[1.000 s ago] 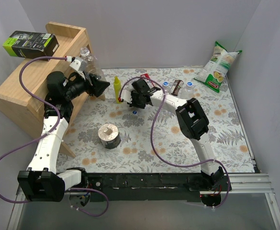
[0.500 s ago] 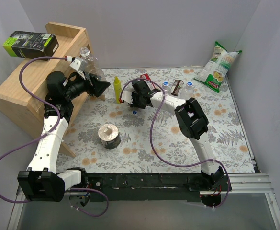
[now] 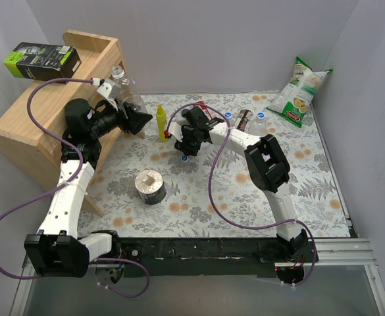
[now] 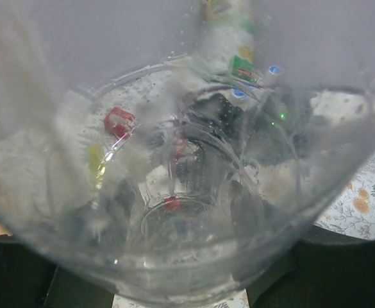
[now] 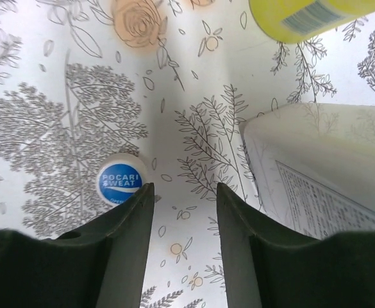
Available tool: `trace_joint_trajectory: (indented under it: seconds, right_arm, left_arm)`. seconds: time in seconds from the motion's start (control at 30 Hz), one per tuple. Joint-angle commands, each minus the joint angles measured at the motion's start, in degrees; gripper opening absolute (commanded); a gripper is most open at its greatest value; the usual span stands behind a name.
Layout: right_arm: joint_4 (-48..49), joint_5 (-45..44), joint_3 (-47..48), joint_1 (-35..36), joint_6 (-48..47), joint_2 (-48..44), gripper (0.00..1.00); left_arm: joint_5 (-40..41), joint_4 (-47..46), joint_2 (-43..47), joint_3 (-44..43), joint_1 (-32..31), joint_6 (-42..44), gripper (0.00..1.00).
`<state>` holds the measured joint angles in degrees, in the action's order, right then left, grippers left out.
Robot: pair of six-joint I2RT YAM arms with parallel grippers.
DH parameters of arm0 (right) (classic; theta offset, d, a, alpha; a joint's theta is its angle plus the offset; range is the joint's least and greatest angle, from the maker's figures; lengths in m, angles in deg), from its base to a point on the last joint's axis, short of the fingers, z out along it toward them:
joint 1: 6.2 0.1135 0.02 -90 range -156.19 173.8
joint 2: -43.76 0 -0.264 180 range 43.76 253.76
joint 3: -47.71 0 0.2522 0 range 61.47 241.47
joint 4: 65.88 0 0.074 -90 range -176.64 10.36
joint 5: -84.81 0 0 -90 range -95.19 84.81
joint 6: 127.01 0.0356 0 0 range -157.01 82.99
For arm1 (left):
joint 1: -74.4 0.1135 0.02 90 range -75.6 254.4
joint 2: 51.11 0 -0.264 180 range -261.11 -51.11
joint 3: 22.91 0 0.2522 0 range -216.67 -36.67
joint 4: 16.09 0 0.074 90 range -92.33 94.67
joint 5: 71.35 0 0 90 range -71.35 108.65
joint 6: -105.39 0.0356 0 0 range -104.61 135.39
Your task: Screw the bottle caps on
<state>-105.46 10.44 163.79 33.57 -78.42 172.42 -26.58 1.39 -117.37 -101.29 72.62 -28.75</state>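
Miss risk: your right gripper (image 5: 183, 192) is parted and empty, blue cap (image 5: 119, 179) just outside its jaws; closing would leave it there. Left gripper (image 3: 131, 113) grips bottle (image 4: 187, 192).

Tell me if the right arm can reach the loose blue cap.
Probably yes: the right gripper hangs open over the cloth, and the cap lies bare just outside one finger; a small shift should do.

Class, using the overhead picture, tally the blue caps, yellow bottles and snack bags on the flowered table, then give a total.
blue caps: 3
yellow bottle: 1
snack bag: 1
Total: 5
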Motion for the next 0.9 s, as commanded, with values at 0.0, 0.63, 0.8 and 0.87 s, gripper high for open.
trace_joint_trajectory:
  seconds: [0.0,0.63,0.8,0.87]
  right_arm:
    - [-1.07,3.35,0.16,-0.31,1.94,-4.82,0.5]
    - [-4.41,6.6,-1.6,1.36,-1.31,-5.7,0.61]
    - [-4.32,6.16,-0.11,1.71,-1.31,-4.03,0.61]
    - [-3.97,6.16,-0.37,1.89,-1.31,-3.68,0.59]
  left_arm:
    - [-1.61,-0.91,0.52,1.34,0.38,-0.16,0.0]
    - [-3.28,-2.14,0.52,2.83,0.29,-1.39,0.0]
    - [-3.37,-2.14,0.43,3.18,0.29,-1.48,0.0]
    - [-3.28,-2.32,0.34,3.36,0.29,-1.48,0.0]
